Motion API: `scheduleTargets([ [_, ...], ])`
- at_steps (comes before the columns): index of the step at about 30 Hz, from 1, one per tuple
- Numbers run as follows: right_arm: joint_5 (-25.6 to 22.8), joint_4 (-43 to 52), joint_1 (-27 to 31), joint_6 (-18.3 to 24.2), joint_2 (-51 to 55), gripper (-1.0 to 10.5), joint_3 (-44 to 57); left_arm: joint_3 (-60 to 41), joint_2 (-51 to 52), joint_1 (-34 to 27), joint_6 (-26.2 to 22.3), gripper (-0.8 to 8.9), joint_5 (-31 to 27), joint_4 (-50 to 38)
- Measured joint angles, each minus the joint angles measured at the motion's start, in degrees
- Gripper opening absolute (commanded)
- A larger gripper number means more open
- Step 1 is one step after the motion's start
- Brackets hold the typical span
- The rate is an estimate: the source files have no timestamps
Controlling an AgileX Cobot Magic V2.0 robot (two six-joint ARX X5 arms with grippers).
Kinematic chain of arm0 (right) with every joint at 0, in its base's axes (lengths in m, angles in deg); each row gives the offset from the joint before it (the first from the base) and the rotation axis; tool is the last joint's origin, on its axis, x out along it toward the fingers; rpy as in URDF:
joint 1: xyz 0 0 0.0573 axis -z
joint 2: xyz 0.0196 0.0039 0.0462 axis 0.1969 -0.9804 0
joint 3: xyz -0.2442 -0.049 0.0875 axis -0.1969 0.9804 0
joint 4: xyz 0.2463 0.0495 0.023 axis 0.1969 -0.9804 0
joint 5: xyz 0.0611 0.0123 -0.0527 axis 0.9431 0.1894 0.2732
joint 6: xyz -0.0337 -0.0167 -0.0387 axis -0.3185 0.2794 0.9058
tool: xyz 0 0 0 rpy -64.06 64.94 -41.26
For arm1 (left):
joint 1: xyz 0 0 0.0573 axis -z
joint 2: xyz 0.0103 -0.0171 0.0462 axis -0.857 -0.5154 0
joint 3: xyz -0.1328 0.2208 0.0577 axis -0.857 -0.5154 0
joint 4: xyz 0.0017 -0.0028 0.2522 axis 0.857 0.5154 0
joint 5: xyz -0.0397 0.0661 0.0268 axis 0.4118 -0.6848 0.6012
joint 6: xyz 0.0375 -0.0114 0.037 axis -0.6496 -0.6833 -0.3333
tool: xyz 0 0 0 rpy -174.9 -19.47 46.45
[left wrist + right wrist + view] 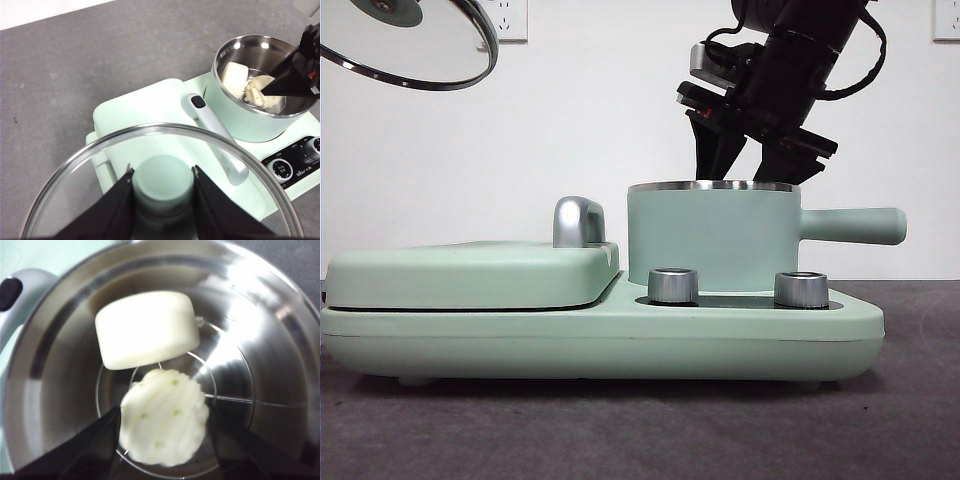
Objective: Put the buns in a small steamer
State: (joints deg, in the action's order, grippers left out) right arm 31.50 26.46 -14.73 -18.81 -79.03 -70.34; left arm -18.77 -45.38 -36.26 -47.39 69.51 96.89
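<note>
A white wall stands behind a dark grey worktop (910,420) carrying a mint-green cooker base (620,335). On the base's right end sits the small mint-green round steamer pot with a steel rim (713,240) and a long straight side handle. Inside it lie both buns: the smooth off-white rounded block bun (147,329) and, just beside it, the white ridged shell-shaped bun with green specks (164,422). The right hand (164,440) reaches into the pot, its jaws spread to either side of the ridged bun; whether they press it I cannot tell. The left hand (162,192) is clamped on the green knob of the round glass lid (150,137), held high over the base's left end. The flat mint-green lidded griddle with a chrome handle (470,270) fills the base's left half. From the front, the pot wall hides the buns.
</note>
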Motion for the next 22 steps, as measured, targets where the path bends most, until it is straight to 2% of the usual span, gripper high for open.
scheduleTargets([
  [2,0.0,-0.3,0.0,0.2,0.0,3.7,-0.3,0.0,0.0,0.0,0.0,0.10,0.0,0.0],
  [6,0.0,-5.1,0.0,0.3,0.5,3.7,-6.1,0.0,0.0,0.0,0.0,0.10,0.0,0.0],
  [8,-0.1,-4.9,-0.2,0.3,4.4,3.6,-6.8,0.0,0.0,0.0,0.0,0.10,0.0,0.0],
  [11,-4.8,1.9,-1.5,0.3,13.5,3.6,-5.8,0.0,0.0,0.0,0.0,0.10,0.0,0.0],
  [16,-5.8,14.8,-2.1,0.3,26.4,3.6,5.4,0.0,0.0,0.0,0.0,0.10,0.0,0.0],
  [22,-6.1,21.5,-2.0,0.3,37.5,3.6,20.9,0.0,0.0,0.0,0.0,0.10,0.0,0.0],
])
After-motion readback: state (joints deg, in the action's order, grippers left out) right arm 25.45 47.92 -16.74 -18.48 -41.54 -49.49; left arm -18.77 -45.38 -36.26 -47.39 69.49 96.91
